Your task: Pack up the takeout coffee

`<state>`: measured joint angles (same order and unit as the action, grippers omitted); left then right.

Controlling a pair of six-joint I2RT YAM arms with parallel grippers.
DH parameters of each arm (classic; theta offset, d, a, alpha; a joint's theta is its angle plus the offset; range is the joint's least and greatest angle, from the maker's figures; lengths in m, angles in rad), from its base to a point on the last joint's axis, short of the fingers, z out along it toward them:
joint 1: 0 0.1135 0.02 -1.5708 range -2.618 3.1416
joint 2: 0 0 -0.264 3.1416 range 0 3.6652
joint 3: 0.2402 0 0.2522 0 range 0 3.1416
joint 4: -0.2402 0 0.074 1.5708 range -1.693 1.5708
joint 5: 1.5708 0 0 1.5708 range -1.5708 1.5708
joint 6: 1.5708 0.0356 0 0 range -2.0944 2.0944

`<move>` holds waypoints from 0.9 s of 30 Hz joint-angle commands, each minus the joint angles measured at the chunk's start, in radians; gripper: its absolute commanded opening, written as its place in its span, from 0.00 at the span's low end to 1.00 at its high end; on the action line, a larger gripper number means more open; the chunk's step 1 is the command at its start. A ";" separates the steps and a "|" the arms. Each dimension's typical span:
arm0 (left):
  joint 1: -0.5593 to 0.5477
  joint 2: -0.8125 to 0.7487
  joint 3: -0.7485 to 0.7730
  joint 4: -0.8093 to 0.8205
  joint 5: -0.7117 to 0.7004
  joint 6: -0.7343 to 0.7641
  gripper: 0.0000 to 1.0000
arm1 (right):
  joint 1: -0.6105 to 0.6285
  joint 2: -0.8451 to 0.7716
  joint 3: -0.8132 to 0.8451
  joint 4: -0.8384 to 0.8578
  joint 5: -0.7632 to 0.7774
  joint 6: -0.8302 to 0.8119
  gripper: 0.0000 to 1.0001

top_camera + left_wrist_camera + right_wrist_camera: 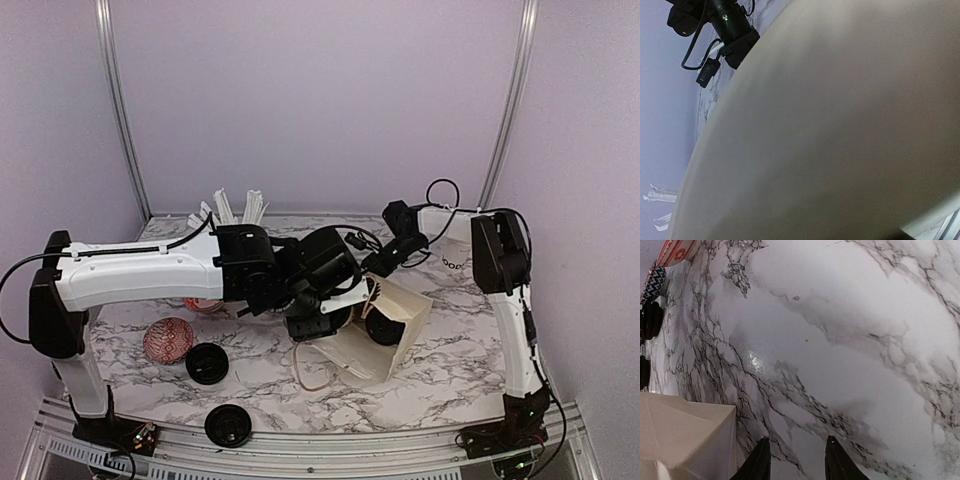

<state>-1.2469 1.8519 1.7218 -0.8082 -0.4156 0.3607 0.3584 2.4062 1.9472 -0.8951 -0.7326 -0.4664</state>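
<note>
Paper bag (400, 335), seemingly tipped for loading: left gripper (322, 325) at its 9 o'clock mouth, grip indiscernible; right gripper (796, 462) jaws apart, empty.

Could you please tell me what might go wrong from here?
The cream paper bag lies tilted with a black round lid showing in its mouth, so its contents might slide out. The right gripper hovers close beside the bag and could snag it.
</note>
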 commanded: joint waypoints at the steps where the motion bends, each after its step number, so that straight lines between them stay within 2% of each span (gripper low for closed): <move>1: -0.008 -0.043 -0.043 0.093 -0.068 0.051 0.39 | 0.039 -0.011 -0.026 -0.037 -0.073 -0.045 0.36; 12: -0.018 -0.087 -0.118 0.226 -0.072 0.102 0.38 | 0.086 0.024 -0.013 -0.102 -0.175 -0.099 0.36; 22: -0.030 -0.078 -0.171 0.223 -0.063 0.169 0.38 | 0.149 0.049 -0.023 -0.165 -0.243 -0.175 0.36; 27: -0.034 -0.075 -0.191 0.183 -0.064 0.196 0.38 | 0.165 0.050 -0.046 -0.145 -0.258 -0.170 0.36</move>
<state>-1.2819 1.7905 1.5475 -0.5888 -0.4648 0.5167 0.4927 2.4432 1.9141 -1.0069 -0.9344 -0.6079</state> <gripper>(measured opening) 0.715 0.359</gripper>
